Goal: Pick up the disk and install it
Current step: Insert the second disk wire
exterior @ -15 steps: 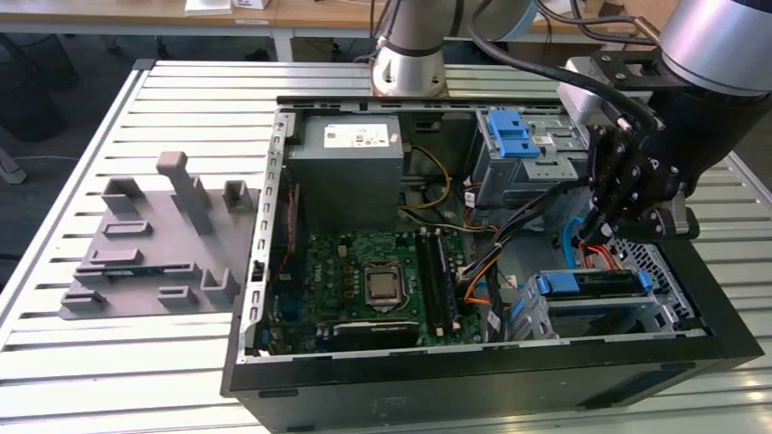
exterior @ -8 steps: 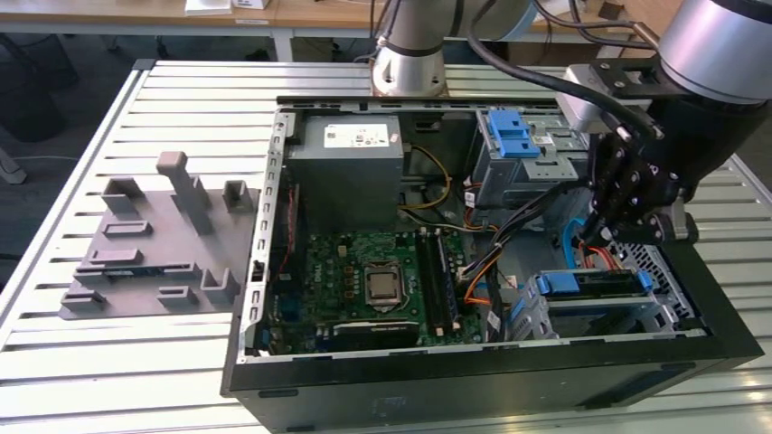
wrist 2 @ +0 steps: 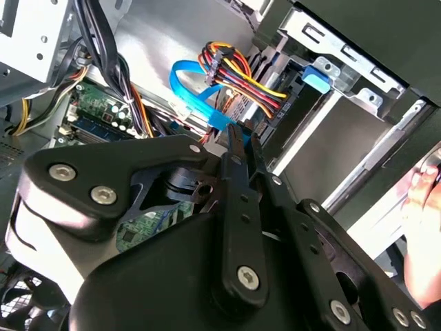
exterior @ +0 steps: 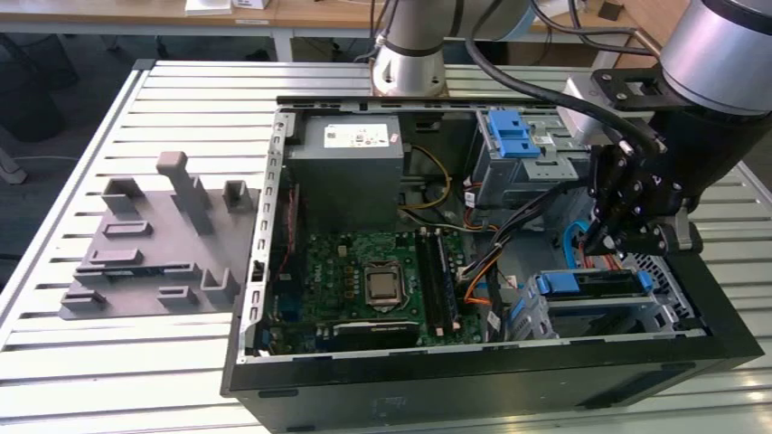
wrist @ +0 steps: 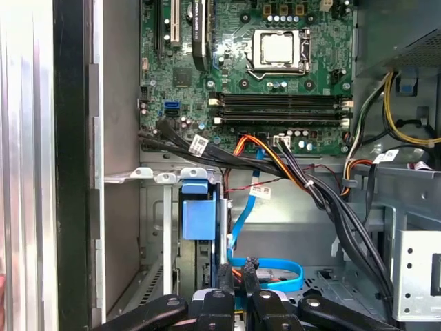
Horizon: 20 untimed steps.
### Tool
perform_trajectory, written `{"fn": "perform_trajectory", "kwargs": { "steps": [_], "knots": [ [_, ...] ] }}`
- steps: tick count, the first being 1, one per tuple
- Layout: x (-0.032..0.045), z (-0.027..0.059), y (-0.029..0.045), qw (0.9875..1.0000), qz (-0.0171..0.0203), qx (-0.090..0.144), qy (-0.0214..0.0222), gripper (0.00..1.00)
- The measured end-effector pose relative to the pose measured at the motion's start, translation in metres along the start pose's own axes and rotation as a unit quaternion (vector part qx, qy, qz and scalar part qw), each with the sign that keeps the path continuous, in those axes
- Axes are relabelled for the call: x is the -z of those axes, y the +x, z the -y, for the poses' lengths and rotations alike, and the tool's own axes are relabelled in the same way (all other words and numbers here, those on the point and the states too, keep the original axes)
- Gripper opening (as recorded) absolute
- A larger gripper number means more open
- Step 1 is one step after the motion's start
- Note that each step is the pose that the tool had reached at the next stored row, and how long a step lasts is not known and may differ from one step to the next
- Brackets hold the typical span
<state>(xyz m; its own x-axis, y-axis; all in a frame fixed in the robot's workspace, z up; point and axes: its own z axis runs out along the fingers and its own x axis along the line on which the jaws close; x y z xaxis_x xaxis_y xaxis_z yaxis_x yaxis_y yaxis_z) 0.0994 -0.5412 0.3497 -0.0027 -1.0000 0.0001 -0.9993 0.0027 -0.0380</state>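
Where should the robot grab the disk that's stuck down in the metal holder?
Probably by its blue plastic end, coming down through the open side of the computer case. The disk stands on edge inside the metal cage, so the cage walls cover its flat faces and only that blue end is free. Stay clear of the cables beside it.

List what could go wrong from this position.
1. The end effector sits at the open top of the case, right beside the blue cable. Moving it may snag or tug that cable.
2. The orange-and-black wire bundle runs close past the bay holding the disk and might get caught or pinched.
3. The metal bay walls leave little room, so a sideways move could strike them.
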Motion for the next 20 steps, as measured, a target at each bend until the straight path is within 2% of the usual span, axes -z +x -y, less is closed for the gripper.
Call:
{"fn": "perform_trajectory", "kwargs": {
  "steps": [9,15,20],
  "knots": [
    [-0.0028,-0.0009,0.0042,1.0,0.0,0.002,0.0006,0.17],
    [-0.0049,-0.0011,0.0111,1.0,0.0003,0.006,0.0012,0.17],
    [-0.0075,-0.0018,0.0152,0.9999,0.0012,0.012,0.0034,0.17]
  ]
}}
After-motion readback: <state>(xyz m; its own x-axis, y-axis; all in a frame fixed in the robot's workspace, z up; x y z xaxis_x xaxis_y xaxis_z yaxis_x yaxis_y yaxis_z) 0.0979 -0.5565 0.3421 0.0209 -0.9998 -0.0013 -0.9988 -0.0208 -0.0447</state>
